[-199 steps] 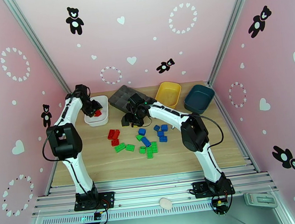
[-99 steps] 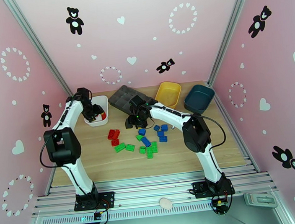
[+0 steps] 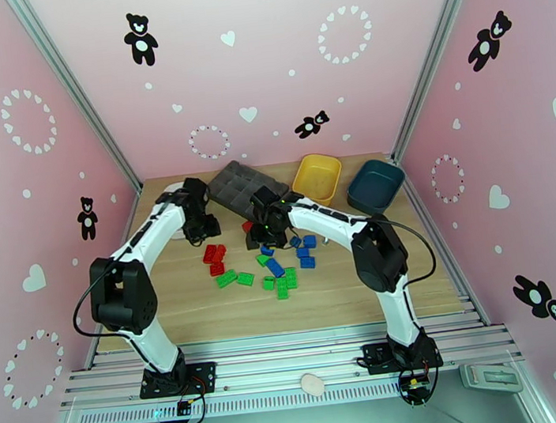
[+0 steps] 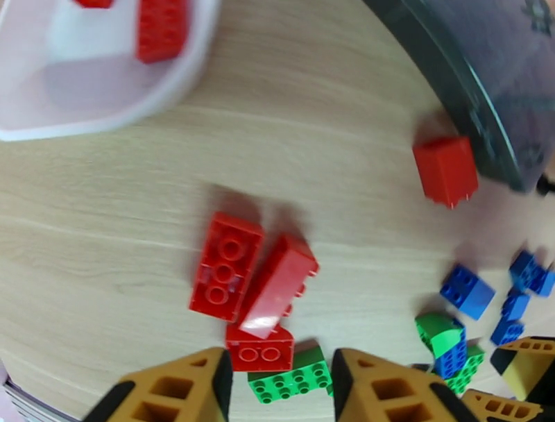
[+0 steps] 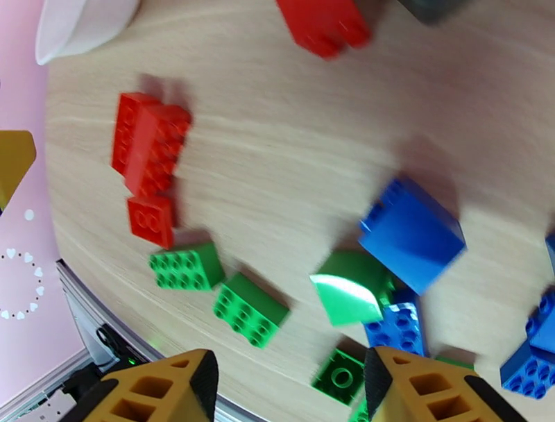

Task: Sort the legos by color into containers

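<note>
Loose legos lie mid-table: red ones, green ones and blue ones. My left gripper hovers just behind the red cluster. It is open, with nothing between its fingers and a green brick on the table below. The white container holds a red brick. My right gripper hangs open over a blue brick and a curved green piece. A lone red brick lies by the grey tray. The yellow container and the teal container stand at the back right.
The dark grey compartment tray sits at the back centre, close behind both grippers. Pink walls close in the table on three sides. Bare wood stretches in front of the bricks toward the arm bases.
My left arm swung right from the white container to the red bricks, leaving a red brick behind, and its fingers narrowed. The right gripper shifted slightly right and nearer over the pile.
</note>
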